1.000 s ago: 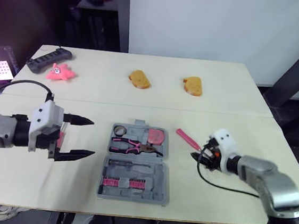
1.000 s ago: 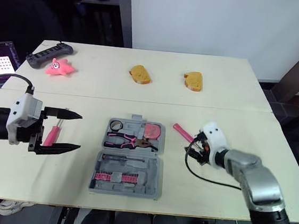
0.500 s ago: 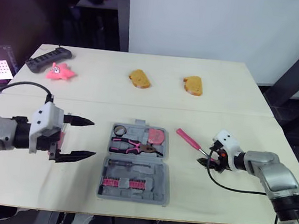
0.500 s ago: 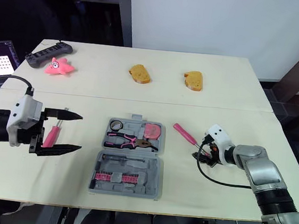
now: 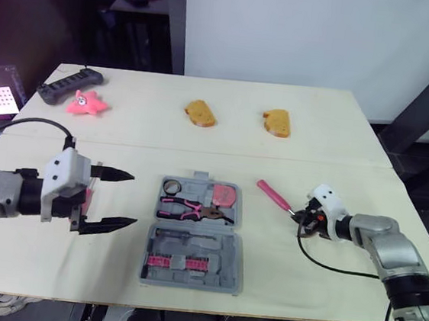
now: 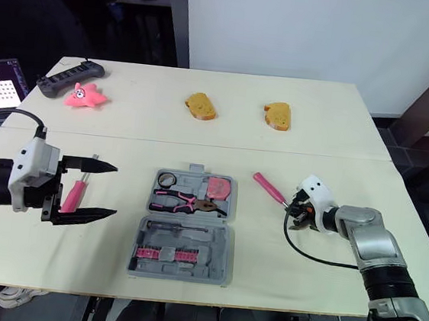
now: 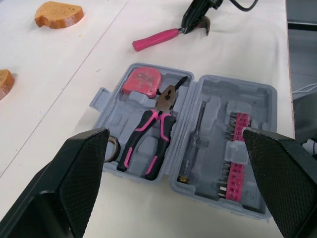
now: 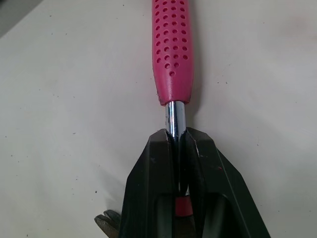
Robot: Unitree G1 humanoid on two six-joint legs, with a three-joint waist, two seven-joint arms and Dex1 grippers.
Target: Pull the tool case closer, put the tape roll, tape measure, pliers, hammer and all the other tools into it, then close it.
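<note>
The tool case point(image 5: 229, 258) lies open flat near the front edge of the desk point(image 5: 331, 142), between the two arms. Its rear half holds the tape roll point(image 5: 171, 186), the tape measure point(image 5: 226, 195) and the pliers point(image 5: 190, 208). The front half holds a thin screwdriver point(image 7: 194, 141) and a pink strip of bits point(image 5: 177, 262).

To the right of the case, the right pincer point(image 8: 179, 141) is clenched on the hammer point(image 5: 271, 194). It pinches the bare metal shaft just below the pink grip (the head sits right beside the fingers, toward the wrist). The handle points back and left, toward the case but apart from it. Whether the hammer rests on the desk or is lifted off it, I cannot tell.

To the left of the case, the left pincer point(image 5: 134, 198) is spread wide and grasps nothing, its fingertips aimed at the case. A pink-handled tool point(image 6: 73, 195) lies on the desk beneath the raised pincer.

Along the far side of the desk sit two pieces of bread point(image 5: 200, 114), a pink star toy point(image 5: 87, 104) and a black controller point(image 5: 69, 85).
</note>
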